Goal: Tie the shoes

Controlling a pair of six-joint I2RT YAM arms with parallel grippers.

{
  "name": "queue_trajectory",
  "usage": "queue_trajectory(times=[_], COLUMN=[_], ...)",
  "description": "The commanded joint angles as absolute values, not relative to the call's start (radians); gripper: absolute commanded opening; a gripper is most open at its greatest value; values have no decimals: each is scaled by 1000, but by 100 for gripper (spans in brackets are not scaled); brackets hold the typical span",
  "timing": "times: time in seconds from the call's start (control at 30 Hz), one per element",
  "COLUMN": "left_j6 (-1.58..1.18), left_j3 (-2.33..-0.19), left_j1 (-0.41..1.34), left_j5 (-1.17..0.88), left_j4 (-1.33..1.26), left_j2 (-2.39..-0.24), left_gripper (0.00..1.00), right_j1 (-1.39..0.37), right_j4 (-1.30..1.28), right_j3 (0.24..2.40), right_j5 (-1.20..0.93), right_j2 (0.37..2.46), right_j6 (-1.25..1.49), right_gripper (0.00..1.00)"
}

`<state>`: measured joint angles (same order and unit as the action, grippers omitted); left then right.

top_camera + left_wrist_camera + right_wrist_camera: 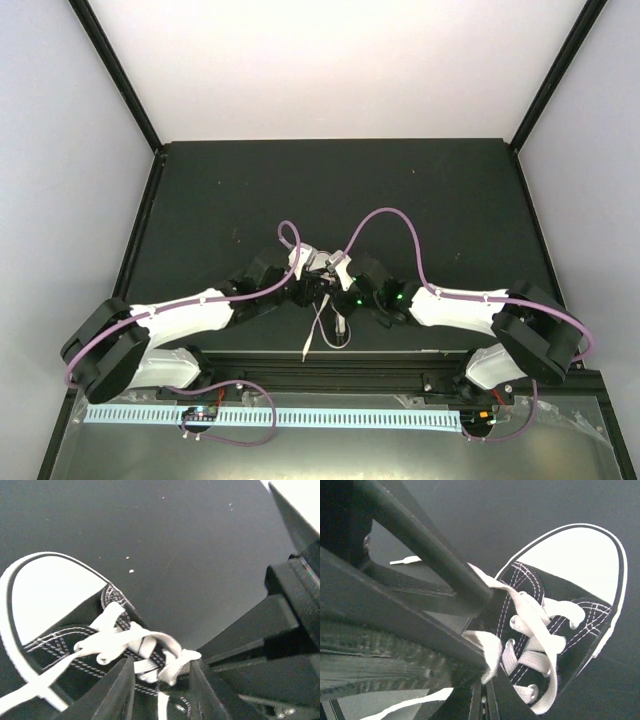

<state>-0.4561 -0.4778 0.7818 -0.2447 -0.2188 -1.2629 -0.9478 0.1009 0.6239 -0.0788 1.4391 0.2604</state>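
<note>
Right fingers [492, 702] pinch the sneaker [572, 562]'s white lace [487, 652]; left fingers [117, 692] stand narrowly apart around it.

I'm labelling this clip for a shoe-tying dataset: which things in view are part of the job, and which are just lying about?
Job: black canvas sneaker with white rubber toe cap; its long white flat laces; left gripper; right gripper.
Lying about: tiny white specks on the black tabletop; purple cables along the arms.

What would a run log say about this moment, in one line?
black canvas sneaker: no bow yet | left gripper: open around white lace | right gripper: shut on white lace
</note>
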Motion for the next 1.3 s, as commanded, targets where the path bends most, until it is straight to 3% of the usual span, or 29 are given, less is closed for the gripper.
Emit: queue_trajectory(times=[0.0, 0.17, 0.33, 0.67, 0.93, 1.13, 1.27], left_j6=[-427, -475, -573, -568, -541, -556, -578], left_j3=[-531, -540, -559, -564, -580, -603, -592], left_j1=[774, 708, 674, 674, 673, 674, 673], left_j5=[-126, 30, 150, 201, 185, 202, 213], left_j4=[-29, 167, 348, 362, 324, 355, 373], left_j2=[-1220, -1214, -1271, -1318, -1385, -1416, -1334], left_gripper=[37, 54, 54, 54, 38, 2, 2], right_j1=[-944, -945, -945, -945, -945, -945, -945], right_j4=[166, 180, 189, 202, 206, 206, 201], right_j3=[625, 616, 615, 608, 606, 609, 612], right_j5=[-27, -39, -43, -54, -53, -48, -45], right_j2=[1428, 1428, 1430, 1433, 1438, 1440, 1442], right_j6=[277, 287, 289, 295, 297, 301, 304], right_gripper=[2, 2, 2, 2, 2, 2, 2])
